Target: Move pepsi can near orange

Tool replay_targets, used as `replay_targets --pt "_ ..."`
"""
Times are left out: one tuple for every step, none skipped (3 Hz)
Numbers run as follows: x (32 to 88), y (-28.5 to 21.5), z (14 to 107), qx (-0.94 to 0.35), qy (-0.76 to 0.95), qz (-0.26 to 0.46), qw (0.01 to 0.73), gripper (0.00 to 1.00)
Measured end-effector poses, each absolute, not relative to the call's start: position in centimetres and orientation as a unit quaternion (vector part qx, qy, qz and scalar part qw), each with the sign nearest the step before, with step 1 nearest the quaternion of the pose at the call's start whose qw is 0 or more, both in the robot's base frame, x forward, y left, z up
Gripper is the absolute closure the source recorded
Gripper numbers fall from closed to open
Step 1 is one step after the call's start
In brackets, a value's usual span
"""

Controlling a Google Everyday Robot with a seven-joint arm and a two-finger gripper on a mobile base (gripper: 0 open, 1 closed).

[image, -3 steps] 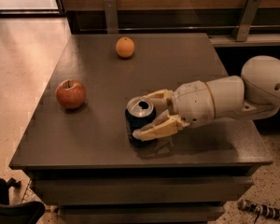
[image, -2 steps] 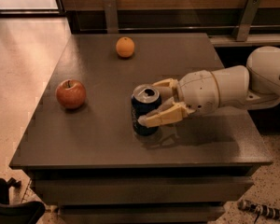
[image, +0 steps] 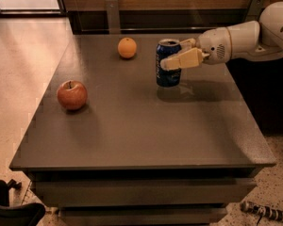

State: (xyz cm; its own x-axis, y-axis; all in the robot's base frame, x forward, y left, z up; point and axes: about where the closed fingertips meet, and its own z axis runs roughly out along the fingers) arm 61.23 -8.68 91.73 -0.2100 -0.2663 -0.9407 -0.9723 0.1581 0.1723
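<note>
The dark blue pepsi can with a silver top is upright, held a little above the dark table, its shadow below it. My gripper reaches in from the right and is shut on the can, one finger across its front and the other behind its rim. The orange lies on the table to the left of the can, a short gap apart, near the far edge.
A red apple with a stem lies at the table's left side. My white arm extends over the table's right far corner. A wooden wall with metal posts stands behind the table.
My gripper has lifted the can and carried it from the table's middle toward the far edge, closer to the orange. The apple and orange have not moved.
</note>
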Motion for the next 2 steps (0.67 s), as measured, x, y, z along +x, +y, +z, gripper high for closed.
replay_targets --pt "67.4 -10.6 91.8 -0.461 0.667 0.4 0.426 1.0" --pt "73.1 -13.4 94.9 -0.461 0.667 0.317 0.493 1.0"
